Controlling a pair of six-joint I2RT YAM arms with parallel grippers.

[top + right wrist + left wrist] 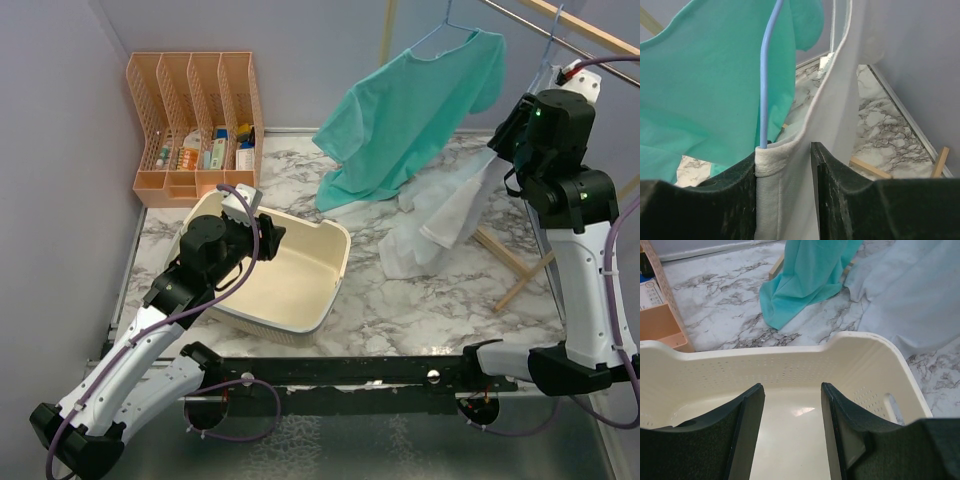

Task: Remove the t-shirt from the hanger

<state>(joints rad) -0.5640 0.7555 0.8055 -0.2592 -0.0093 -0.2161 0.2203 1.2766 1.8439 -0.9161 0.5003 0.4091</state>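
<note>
Pinching the neckband of the white t-shirt [785,200], the right claw [784,152] is sitting clenched on the cloth just where the blue hanger [763,75] wire is running down into the collar. Whether the wire itself is being caught in the pinch cannot be told. In the overhead view the shirt is hanging at the right of the frame and trailing down to the worktop [430,300], where its lower part is lying in loose folds.

The shirt is looking light and limp, so it is likely to stretch and drag rather than slide cleanly. The thin hanger is probably going to swing or lift along with it. The doubled neckband is the firmest place to hold, and the collar is going to need drawing sideways over one hanger shoulder.

Room is tight up there. The teal t-shirt [410,110] is hanging just beside it toward upper centre, the wooden rail [590,30] is crossing the upper right corner, and the wall is standing close at the right edge. Freer space is lying toward lower centre, over bare marble. The left claw [792,390] is hovering released, jaws apart, above the cream basket [765,347] at lower left, well apart from the shirt.
</note>
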